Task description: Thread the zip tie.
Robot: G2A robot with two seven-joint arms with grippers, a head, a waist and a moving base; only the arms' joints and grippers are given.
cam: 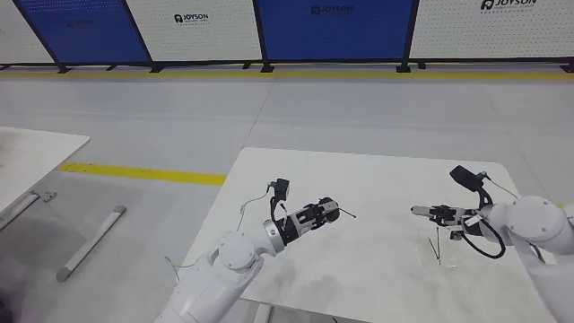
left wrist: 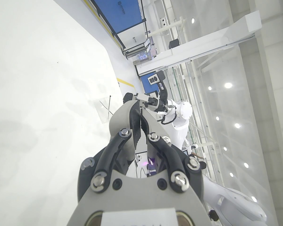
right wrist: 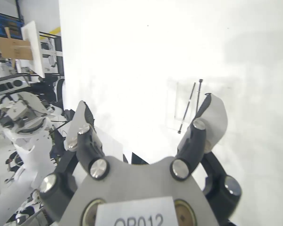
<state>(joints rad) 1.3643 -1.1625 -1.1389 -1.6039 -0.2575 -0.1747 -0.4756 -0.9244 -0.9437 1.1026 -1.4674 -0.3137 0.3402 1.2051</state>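
The thin black plastic zip tie (cam: 346,213) pinched in the closed left gripper (left wrist: 140,116) should be met squarely by the wide-open, empty right gripper (right wrist: 146,99).

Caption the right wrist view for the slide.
Open right end effector near two black zip ties standing in a clear holder on the white table.
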